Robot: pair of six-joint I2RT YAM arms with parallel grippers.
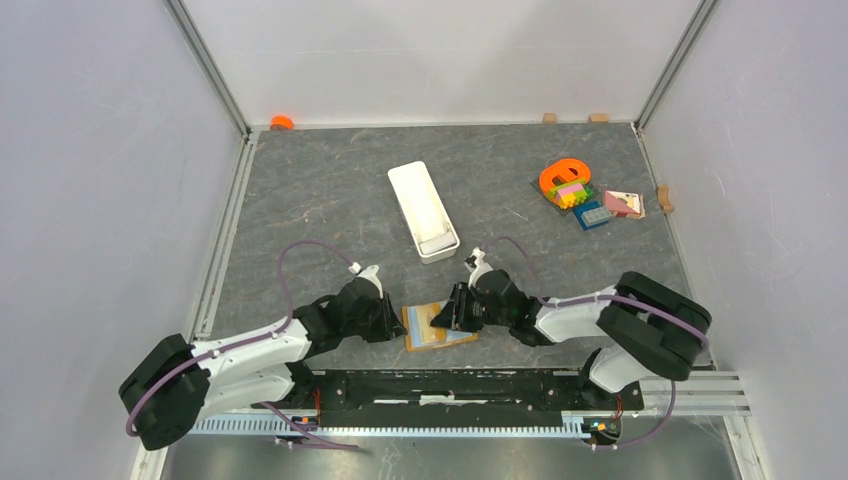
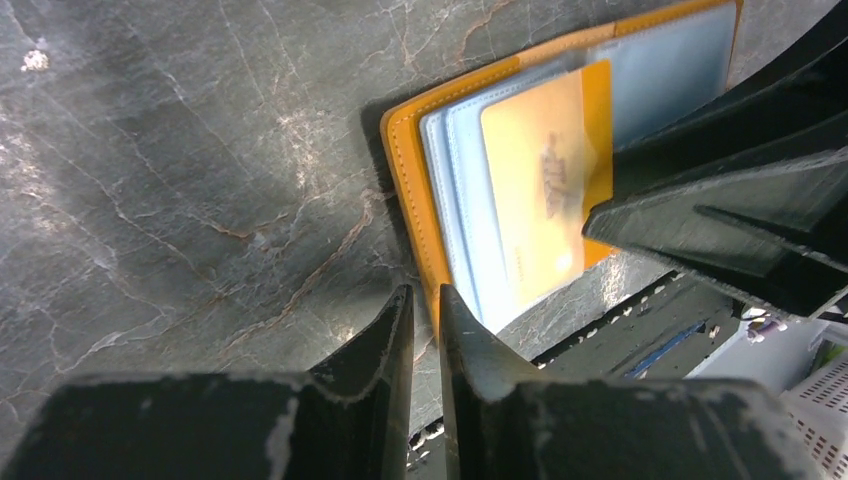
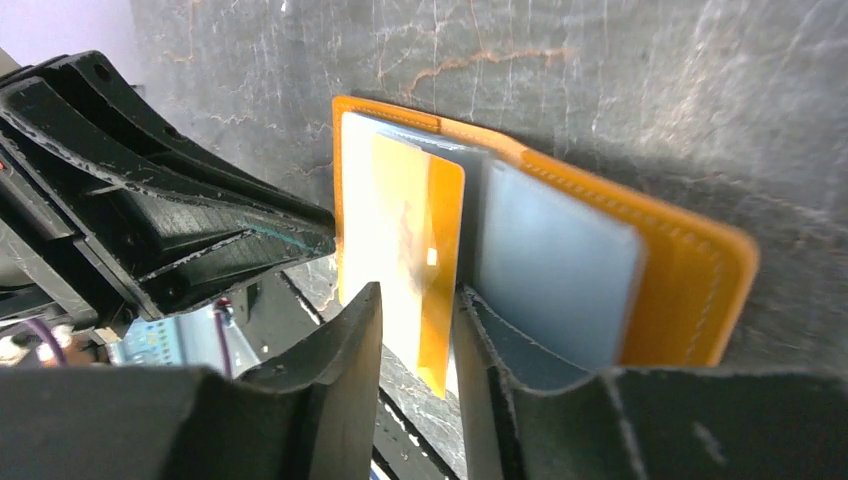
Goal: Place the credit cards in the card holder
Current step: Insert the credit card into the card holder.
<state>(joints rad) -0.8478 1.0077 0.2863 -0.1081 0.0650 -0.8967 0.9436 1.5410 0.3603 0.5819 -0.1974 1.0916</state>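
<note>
Card holder: orange-tan leather-like folding card holder (image 3: 700, 290), lay open and flat at the table's near edge, between the two grippers, with pale blue-grey inner pockets (image 3: 555, 270) facing up.
Card: yellow-and-orange plastic credit card (image 3: 405, 225), lay over the pocket stack on one half, with one end jutting past the holder's near edge. Could not be told whether the leading edge was already inside a slot.
Right gripper: black two-finger right gripper (image 3: 417, 300), partly open, straddling the card and pocket edge.
Left gripper: black two-finger left gripper (image 2: 425, 300), nearly closed, slightly open at the holder's orange rim at its near corner. Judged to be there to anchor it.
Step in hand: judged as feeding the card into a pocket, insertion not yet finished.
Doing it well: called for a shallow card angle, the leading edge squared to the slot mouth, and a slow push along the pocket's length against the left gripper.
Risk: looked likely to buckle the soft pockets or skid the holder off the edge if pushed askew.
Table: grey marbled table (image 1: 330, 200), matte.
Further out: long white rectangular tray (image 1: 423, 210), well apart beyond the holder; colourful toy cluster (image 1: 567, 185) far right, with flat blue and pink pieces beside it too small to identify.
</note>
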